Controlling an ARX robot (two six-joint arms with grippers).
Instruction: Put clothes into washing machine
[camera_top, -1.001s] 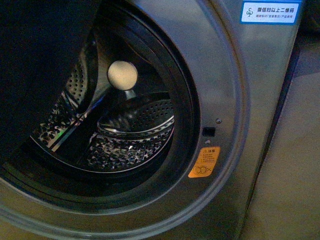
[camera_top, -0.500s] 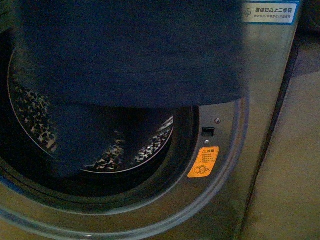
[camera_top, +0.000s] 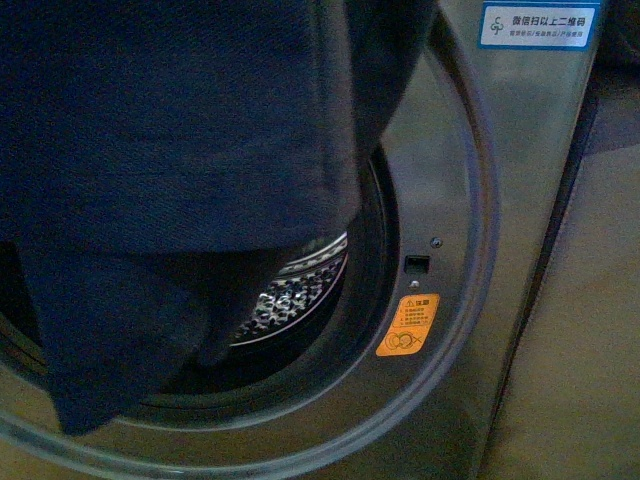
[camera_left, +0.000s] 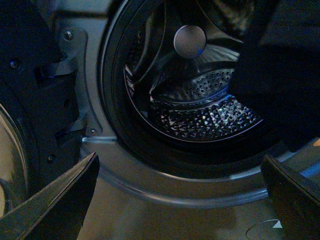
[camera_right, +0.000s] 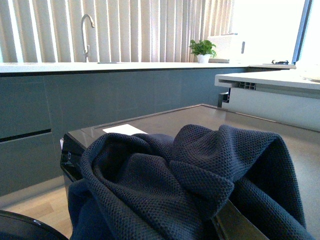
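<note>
Navy cloth fills most of my front view: the clothes (camera_top: 170, 130) hang before the washer's (camera_top: 470, 300) round mouth, covering its upper and left part, with one fold drooping to the lower rim. A patch of the drum (camera_top: 295, 290) shows beneath, and the orange sticker (camera_top: 408, 325) sits beside the rim. My right gripper (camera_right: 227, 222) is buried in the bunched knit, clamped on it. My left gripper (camera_left: 180, 165) is spread wide and empty, facing the mouth.
</note>
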